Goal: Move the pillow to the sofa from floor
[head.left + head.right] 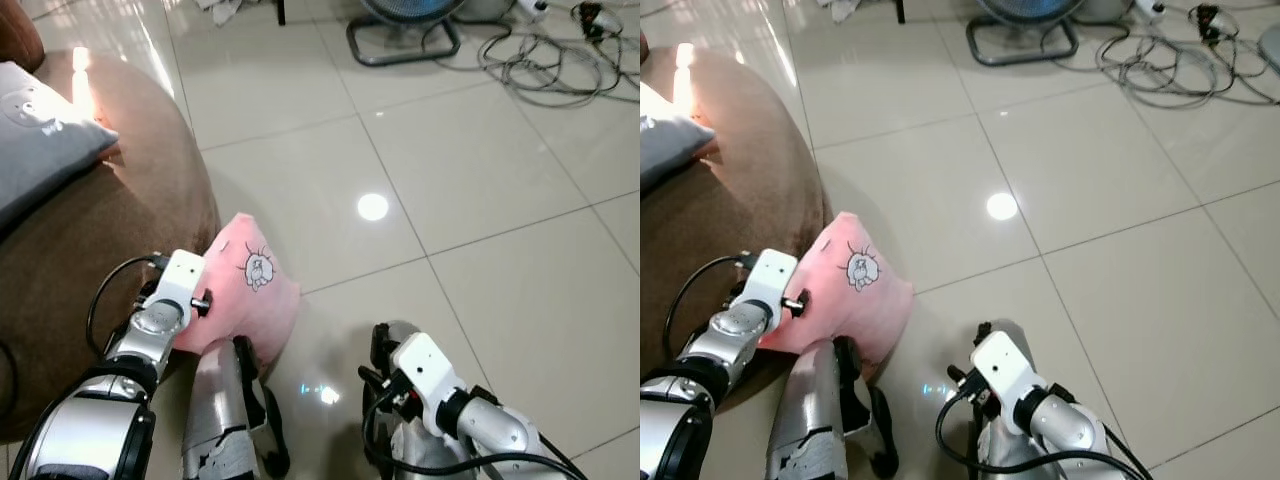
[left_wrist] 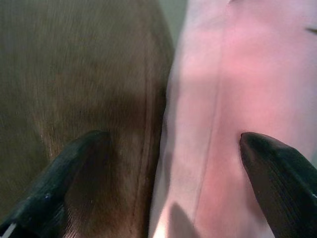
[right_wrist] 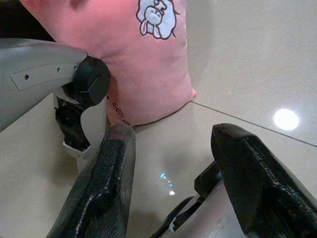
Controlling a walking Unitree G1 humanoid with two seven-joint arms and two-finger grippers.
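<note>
A pink pillow [image 1: 250, 280] with a small cartoon print stands on the tiled floor, leaning against the brown sofa [image 1: 120, 220]. My left gripper [image 2: 171, 139] is open at the pillow's sofa-side edge. One finger [image 2: 64, 173] lies over the sofa fabric [image 2: 74, 74] and the other over the pink cloth [image 2: 237, 99]. My right gripper [image 3: 172, 131] is open low at the front right, a short way from the pillow [image 3: 148, 64], with nothing between its fingers.
A grey pillow [image 1: 40, 140] lies on the sofa seat. A fan base [image 1: 400, 40] and a tangle of cables [image 1: 560, 60] sit at the far side of the floor. My own silver leg [image 1: 215, 410] stands just in front of the pink pillow.
</note>
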